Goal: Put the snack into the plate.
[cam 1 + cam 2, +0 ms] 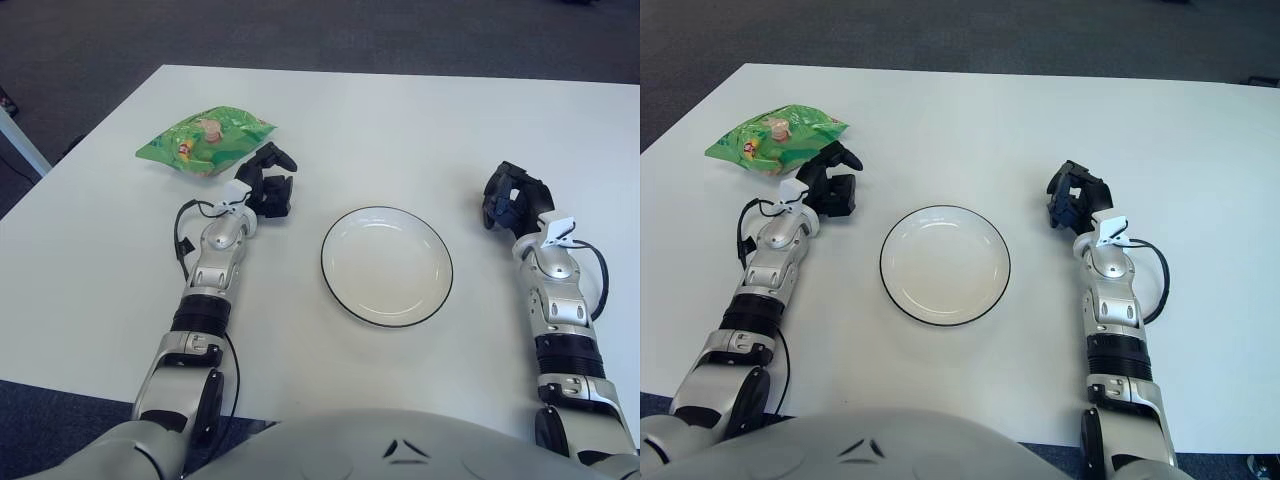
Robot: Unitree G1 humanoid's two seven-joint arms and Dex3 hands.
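Snack bag (pixel 205 139) lies upper left, just beyond the left hand (pixel 268 186), whose spread fingers grip nothing.

1. My left hand (pixel 268 185) sits just in front of the snack bag (pixel 205 139), covering the bag's near right corner. Can't tell if fingertips touch it or stop just short.
2. Print on the bag is too small to read; only a roundish pic shows.
3. My right hand (pixel 1076 196) is seen from the back, fingers tucked under the dark housing, so I can't tell curled or relaxed.
4. Table (pixel 400 110) is cut off at the right edge in the left eye view.
5. My torso hides the table's near edge, and both upper arms run out the bottom.
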